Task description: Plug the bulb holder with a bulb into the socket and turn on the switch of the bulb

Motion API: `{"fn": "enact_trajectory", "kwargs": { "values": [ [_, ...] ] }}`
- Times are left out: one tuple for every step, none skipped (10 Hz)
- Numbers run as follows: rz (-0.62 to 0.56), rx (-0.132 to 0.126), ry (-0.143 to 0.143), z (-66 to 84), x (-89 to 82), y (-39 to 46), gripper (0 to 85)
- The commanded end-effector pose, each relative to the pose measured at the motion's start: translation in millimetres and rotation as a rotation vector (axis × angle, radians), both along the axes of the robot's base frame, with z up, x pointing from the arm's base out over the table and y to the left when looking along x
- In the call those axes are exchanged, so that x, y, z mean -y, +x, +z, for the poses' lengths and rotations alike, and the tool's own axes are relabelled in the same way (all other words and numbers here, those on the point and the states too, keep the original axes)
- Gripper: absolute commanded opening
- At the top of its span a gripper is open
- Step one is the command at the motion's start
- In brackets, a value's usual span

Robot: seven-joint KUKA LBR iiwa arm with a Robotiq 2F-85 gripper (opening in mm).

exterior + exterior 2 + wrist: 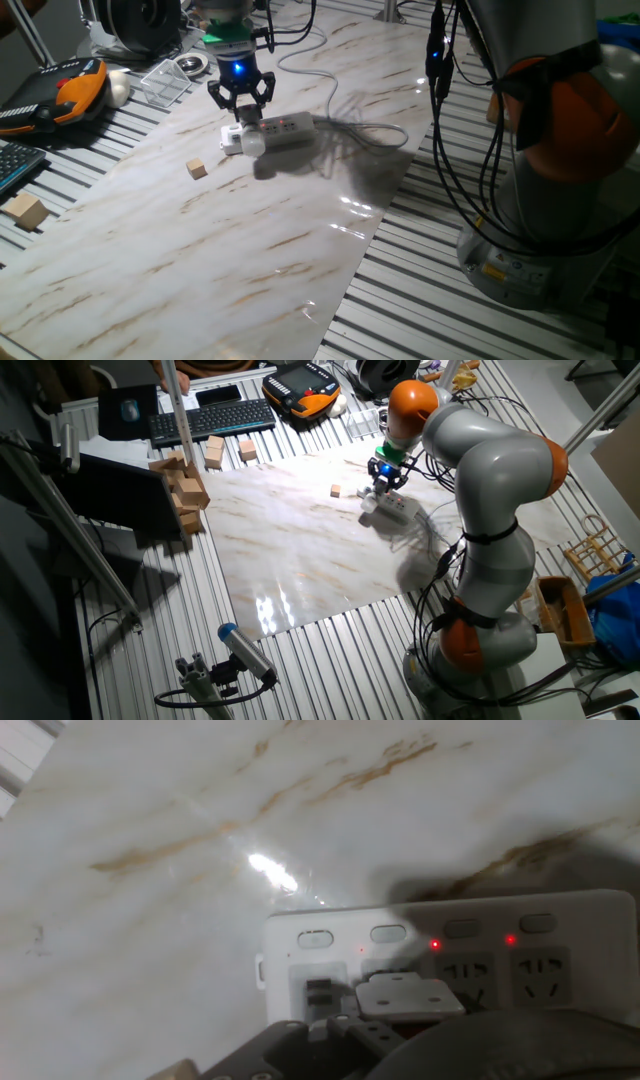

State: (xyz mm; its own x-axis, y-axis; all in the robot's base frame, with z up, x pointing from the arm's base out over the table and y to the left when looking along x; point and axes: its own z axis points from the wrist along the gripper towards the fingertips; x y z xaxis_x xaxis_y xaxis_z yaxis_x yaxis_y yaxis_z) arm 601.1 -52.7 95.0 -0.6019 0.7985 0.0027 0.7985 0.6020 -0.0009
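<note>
The socket, a long white power strip (pixel 285 127), lies at the far side of the marble board, with its cord running off to the right. The white bulb holder (pixel 233 138) sits at the strip's left end, and its frosted bulb (pixel 252 145) sticks out toward the front. My gripper (pixel 244 116) hangs straight over that end, fingertips closed on the holder. The other fixed view shows the gripper (pixel 383 482) over the strip (pixel 397 508). In the hand view the strip (pixel 520 935) shows two red lights. A white boxy part (pixel 410 995) sits just ahead of my dark fingers (pixel 330 1045).
A small tan cube (pixel 196 169) lies on the board left of the strip and also shows in the other fixed view (pixel 336 491). A larger wooden block (pixel 25 211) sits off the board at the left. A clear plastic box (pixel 165 80) and a pendant (pixel 70 90) are behind.
</note>
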Motion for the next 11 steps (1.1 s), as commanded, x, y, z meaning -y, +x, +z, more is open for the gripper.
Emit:
{"fn": "enact_trajectory", "kwargs": {
  "values": [
    [0.0, 0.001, 0.006, -2.2, 1.2, -0.4, 0.0],
    [0.002, 0.001, 0.008, -4.1, 1.6, -0.1, 0.0],
    [0.002, 0.001, 0.009, -6.0, 1.5, 1.1, 0.0],
    [0.002, 0.001, 0.009, -9.2, 1.8, 3.0, 0.0],
    [0.003, 0.004, 0.012, -13.7, 2.1, 5.0, 0.0],
    [0.007, 0.009, 0.012, -17.1, 2.3, 6.5, 0.0],
    [0.008, 0.01, 0.012, -19.5, 2.1, 7.9, 0.0],
    [0.013, 0.012, 0.018, -20.5, 1.2, 8.6, 0.0],
    [0.026, 0.017, 0.02, -19.5, 0.3, 8.8, 0.0],
    [0.039, 0.018, 0.02, -18.4, -0.8, 9.4, 0.0],
    [0.039, 0.023, 0.009, -17.2, -2.0, 10.2, 17.0]
  ]
}}
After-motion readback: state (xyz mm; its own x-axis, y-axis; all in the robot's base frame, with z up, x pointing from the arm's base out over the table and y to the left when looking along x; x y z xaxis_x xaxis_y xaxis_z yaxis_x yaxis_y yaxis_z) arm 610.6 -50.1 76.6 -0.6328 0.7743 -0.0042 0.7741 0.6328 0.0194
